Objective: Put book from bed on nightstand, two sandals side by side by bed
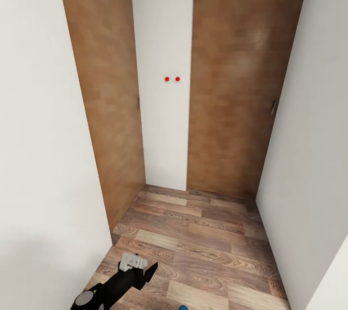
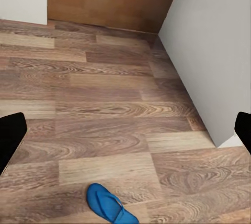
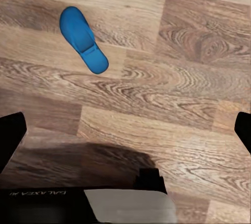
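One bright blue sandal (image 3: pixel 82 38) lies flat on the wood plank floor, apart from both grippers. It also shows in the left wrist view (image 2: pixel 109 204), and a sliver of blue (image 1: pixel 183 307) sits at the bottom edge of the head view. My left gripper (image 2: pixel 125 135) is open with nothing between its black fingers (image 2: pixel 10 140). The left arm reaches in low at the left (image 1: pixel 137 269). My right gripper (image 3: pixel 125 132) hangs open above the floor, its fingers (image 3: pixel 243 130) wide apart and empty. The book, the bed and the nightstands are out of view.
I face a narrow corner with two tall tan wooden doors (image 1: pixel 108 83) (image 1: pixel 239 83) and a white wall strip (image 1: pixel 164 107) between them. White walls close in on the left (image 1: pixel 38 155) and right (image 1: pixel 309 155). My base and its shadow (image 3: pixel 125 203) cover the floor below the right gripper.
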Tool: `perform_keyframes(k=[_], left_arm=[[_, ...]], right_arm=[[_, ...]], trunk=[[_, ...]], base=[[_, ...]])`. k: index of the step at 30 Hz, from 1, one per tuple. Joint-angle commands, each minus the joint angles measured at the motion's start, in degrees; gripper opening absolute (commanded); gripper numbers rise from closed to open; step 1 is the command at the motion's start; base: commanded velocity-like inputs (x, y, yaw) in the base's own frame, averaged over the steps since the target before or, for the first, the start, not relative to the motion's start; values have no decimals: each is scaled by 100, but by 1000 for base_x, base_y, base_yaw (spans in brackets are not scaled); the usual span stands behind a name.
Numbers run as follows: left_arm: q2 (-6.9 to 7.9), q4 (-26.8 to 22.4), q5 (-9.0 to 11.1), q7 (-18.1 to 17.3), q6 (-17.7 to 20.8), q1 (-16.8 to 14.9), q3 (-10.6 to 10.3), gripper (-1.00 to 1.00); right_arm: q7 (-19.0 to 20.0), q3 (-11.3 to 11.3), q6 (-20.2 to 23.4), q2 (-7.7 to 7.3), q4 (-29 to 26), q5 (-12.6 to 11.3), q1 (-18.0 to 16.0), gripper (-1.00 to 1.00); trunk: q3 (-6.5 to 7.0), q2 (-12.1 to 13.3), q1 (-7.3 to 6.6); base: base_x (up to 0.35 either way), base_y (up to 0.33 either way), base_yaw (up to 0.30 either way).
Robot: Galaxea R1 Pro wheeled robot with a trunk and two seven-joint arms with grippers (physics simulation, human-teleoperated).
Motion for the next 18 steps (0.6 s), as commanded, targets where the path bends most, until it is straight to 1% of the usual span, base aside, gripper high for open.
perform_keyframes(k=[1,3,5,6,7,8,10,11,12,14,18], left_arm=[[-3,-9,5,-23,44,-4,33,100],[-3,-9,6,-24,44,-4,66,100],[-3,-9,6,-29,45,-5,88,100],[-3,-9,6,-33,46,-5,102,100],[-3,-9,7,-33,46,-3,110,100],[-7,-9,7,-32,46,-3,118,100],[-12,-9,7,-31,47,-4,121,100],[-15,-9,7,-29,47,-2,123,100],[-19,-9,12,-26,47,-3,126,100],[-23,-9,45,-24,47,-3,148,100],[-27,-6,180,-17,45,-3,264,100]], right_arm=[[8,-9,341,0,-186,-147,-8,100],[7,-10,760,1,-415,-407,-27,100],[6,-11,1029,2,-560,-718,-99,100],[3,-11,1201,2,-651,-1075,-277,100],[-10,-12,1311,2,-691,-1470,-532,100],[-29,-12,1403,3,-616,-2079,-938,100],[-40,-12,1437,4,-482,-2445,-1150,100],[-48,-12,1456,7,-330,-2747,-1293,100],[-54,-14,1468,9,-200,-2985,-1384,100],[-58,-19,1477,8,-86,-3215,-1464,100],[-65,-81,1465,5,-23,-3361,-1515,100]], trunk=[[-7,-4,0],[-7,-4,0],[-7,-4,0],[-7,-4,0],[-7,-4,0],[-7,-4,0],[-7,-4,0],[-7,-4,0],[-7,-4,0],[-7,-4,0],[-7,-4,0]], base=[[0,0,0],[0,0,0],[0,0,0],[0,0,0],[0,0,0],[0,0,0],[0,0,0],[0,0,0],[0,0,0],[0,0,0],[0,0,0]])
